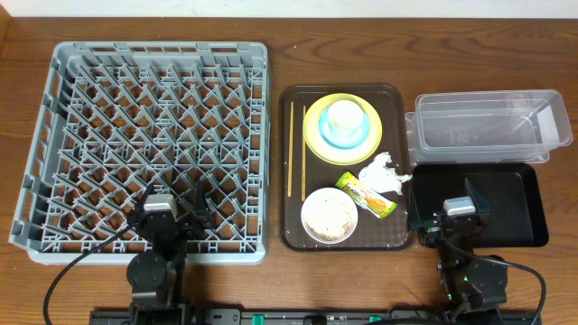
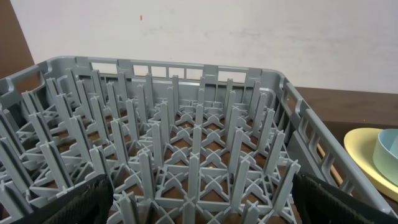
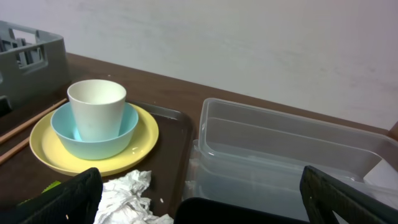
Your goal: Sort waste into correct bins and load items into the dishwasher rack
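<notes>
Napkin [image 1: 384,171], tray's [image 1: 394,113] 3 o'clock | likely light, soft | pinch raised fold | left fingers [image 2: 68,202], right fingers [image 3: 348,199] spread, empty

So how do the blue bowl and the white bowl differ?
The blue bowl has a white cup standing in it, while the white bowl holds rice-like scraps. The blue bowl sits on the yellow plate, and the white bowl rests straight on the brown tray. Both are round, upright and on that tray.
</notes>
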Robot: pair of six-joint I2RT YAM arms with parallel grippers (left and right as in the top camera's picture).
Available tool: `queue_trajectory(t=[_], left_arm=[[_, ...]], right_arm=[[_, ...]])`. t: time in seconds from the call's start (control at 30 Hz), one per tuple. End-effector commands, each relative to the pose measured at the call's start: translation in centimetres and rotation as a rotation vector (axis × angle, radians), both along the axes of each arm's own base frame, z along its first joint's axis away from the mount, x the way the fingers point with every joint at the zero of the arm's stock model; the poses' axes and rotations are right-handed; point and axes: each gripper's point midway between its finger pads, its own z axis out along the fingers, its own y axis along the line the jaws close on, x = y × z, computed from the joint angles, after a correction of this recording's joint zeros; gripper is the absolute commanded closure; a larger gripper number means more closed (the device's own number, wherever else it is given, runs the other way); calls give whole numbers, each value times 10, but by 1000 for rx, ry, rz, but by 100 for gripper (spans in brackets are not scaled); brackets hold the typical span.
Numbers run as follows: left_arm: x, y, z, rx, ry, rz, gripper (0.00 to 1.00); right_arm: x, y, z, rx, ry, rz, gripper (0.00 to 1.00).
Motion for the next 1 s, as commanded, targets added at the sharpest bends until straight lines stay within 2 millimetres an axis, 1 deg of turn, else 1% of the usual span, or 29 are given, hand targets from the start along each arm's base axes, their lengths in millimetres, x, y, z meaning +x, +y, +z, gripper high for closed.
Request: queue_trajectory(t=[0.0,0.1,0.23,0.37,0.43,0.47,0.5,0.57,0.63,0.67,0.73,0.8,0.9,0.97], left_arm=[[-1,-1,-15,19,46,-5,7],[-1,-1,-15,19,46,-5,7],[0,-1,-9,20,19,-5,7],[-1,-1,-15,19,45,-6,7],[-1,-1,-15,19,45,-6,7],[0,-1,-13,20,38,-5,7],[0,-1,-6,18,9,-7,7],[1,-14,21,-48,-94,-77,7],[-4,-31,57,-122,-191,-180,7],[-8,-36,72,-154,-220,-208,7],[-18,-42,102,-234,-261,-249,7],[-25,-43,131,-295,-291,-264,7],[-33,-50,175,-313,-312,-314,7],[-33,-57,204,-314,-288,-354,7]], right_arm=[[0,0,-1,-4,2,0,1],[0,0,-1,-4,2,0,1],[0,0,-1,-4,2,0,1],[0,0,-1,-4,2,0,1],[0,0,-1,-4,2,0,1],[0,0,-1,-4,2,0,1],[0,0,-1,-4,2,0,1],[0,0,-1,-4,2,0,1],[0,0,-1,-4,2,0,1],[0,0,-1,-4,2,0,1],[0,0,-1,-4,2,0,1],[0,0,-1,-4,2,0,1],[0,0,-1,-4,2,0,1],[0,0,-1,-4,2,0,1]])
